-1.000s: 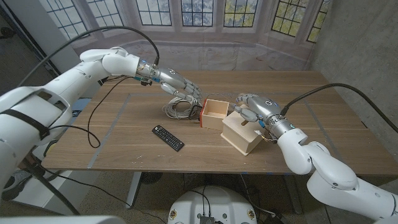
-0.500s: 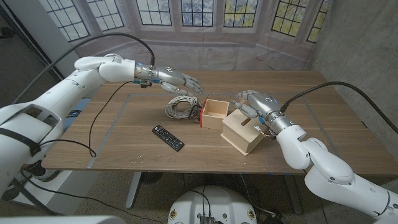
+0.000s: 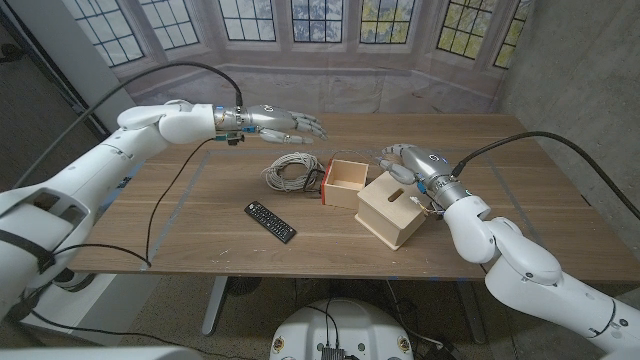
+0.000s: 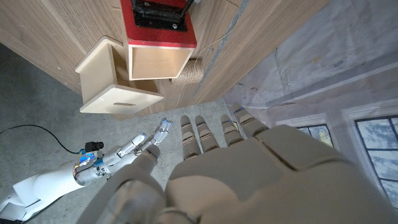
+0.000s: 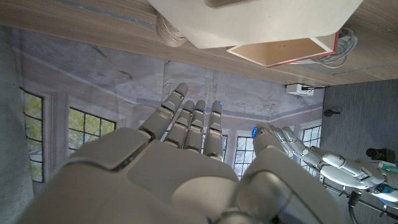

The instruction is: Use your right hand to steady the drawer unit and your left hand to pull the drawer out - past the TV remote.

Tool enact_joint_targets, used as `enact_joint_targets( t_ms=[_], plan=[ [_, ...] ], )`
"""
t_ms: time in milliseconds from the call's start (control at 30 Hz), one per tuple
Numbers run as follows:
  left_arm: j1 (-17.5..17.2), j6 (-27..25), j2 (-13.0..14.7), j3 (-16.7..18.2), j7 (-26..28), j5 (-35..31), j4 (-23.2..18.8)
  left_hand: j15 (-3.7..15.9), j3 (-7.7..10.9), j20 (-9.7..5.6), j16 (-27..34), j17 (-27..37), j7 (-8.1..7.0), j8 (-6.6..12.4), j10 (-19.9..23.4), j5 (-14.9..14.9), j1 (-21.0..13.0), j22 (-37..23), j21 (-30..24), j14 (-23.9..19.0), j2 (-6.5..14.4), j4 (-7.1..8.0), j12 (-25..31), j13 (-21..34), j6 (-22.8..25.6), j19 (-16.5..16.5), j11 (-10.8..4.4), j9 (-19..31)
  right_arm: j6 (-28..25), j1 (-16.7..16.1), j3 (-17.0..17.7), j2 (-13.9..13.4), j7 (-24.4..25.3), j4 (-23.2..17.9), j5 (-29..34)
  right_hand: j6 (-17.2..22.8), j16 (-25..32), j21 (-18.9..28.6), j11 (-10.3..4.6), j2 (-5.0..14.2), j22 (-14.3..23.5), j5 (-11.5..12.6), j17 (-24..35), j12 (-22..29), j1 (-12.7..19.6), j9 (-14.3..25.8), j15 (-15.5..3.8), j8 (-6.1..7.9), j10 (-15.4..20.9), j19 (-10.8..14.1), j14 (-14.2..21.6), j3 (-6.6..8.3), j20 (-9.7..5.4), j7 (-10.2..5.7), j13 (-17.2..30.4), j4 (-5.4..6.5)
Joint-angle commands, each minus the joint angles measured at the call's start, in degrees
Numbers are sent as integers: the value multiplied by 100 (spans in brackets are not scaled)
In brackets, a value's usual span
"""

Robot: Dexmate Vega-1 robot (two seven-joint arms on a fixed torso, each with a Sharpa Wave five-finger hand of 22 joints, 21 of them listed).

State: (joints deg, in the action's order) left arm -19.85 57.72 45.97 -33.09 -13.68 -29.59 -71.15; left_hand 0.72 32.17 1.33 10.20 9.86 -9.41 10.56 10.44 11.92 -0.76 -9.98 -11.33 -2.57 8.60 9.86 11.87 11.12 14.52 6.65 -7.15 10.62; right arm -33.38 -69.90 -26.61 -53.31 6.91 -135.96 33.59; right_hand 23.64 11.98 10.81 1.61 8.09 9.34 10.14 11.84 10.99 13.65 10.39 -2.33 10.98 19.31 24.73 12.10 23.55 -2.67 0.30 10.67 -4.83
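The light wooden drawer unit [image 3: 392,210] stands right of the table's middle. Its drawer [image 3: 346,181] is pulled out, and the red front [image 3: 325,181] faces the coil of pale cable; the black TV remote [image 3: 270,221] lies a short way off toward my left. My left hand [image 3: 291,123] hovers open above the far side of the table with its fingers stretched out, holding nothing. My right hand [image 3: 405,164] is open just behind the unit's top, and in the left wrist view the right hand [image 4: 144,142] hangs clear of the unit [image 4: 118,84].
A coil of pale cable [image 3: 290,171] lies next to the drawer's red front, under my left hand. Each arm trails a black cable over the table. The table's near edge runs just in front of the remote.
My left hand has risen and drawn back from the drawer and the cable coil toward the far side. My right hand has moved slightly away from the unit's top. The drawer and unit have stayed put.
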Motion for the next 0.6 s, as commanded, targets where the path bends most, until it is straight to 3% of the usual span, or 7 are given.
enact_joint_targets(
  t_ms=[33, 600],
  plan=[
    [-606, -829, 106, 154, 359, 405, -381, 4, 35, 12, 33, 21, 5, 45, 5, 9, -53, -18, -20, -69, 37, -3, 23, 2, 16, 61, 33, 19, 168, 29, 324, 305, 191, 281, -982, -12, 18, -13, 14, -50, 18, 33, 14, 10, 31, 0, -37, -24, 37, -23, 64, 19, -18, 15, 4, -36],
    [-1689, -2452, 115, 470, 940, 1361, -1089, -52, 80, 56, 24, 14, 102, 38, -2, 8, -88, -16, -17, -73, 49, -29, 19, 1, -2, 66, 92, 16, -32, 464, 7, 364, 342, 650, -1582, -10, 29, -13, 47, -63, 19, 26, 25, 9, -4, 0, 8, -21, 37, -28, 76, -15, -8, 37, 5, -31]
  ],
)
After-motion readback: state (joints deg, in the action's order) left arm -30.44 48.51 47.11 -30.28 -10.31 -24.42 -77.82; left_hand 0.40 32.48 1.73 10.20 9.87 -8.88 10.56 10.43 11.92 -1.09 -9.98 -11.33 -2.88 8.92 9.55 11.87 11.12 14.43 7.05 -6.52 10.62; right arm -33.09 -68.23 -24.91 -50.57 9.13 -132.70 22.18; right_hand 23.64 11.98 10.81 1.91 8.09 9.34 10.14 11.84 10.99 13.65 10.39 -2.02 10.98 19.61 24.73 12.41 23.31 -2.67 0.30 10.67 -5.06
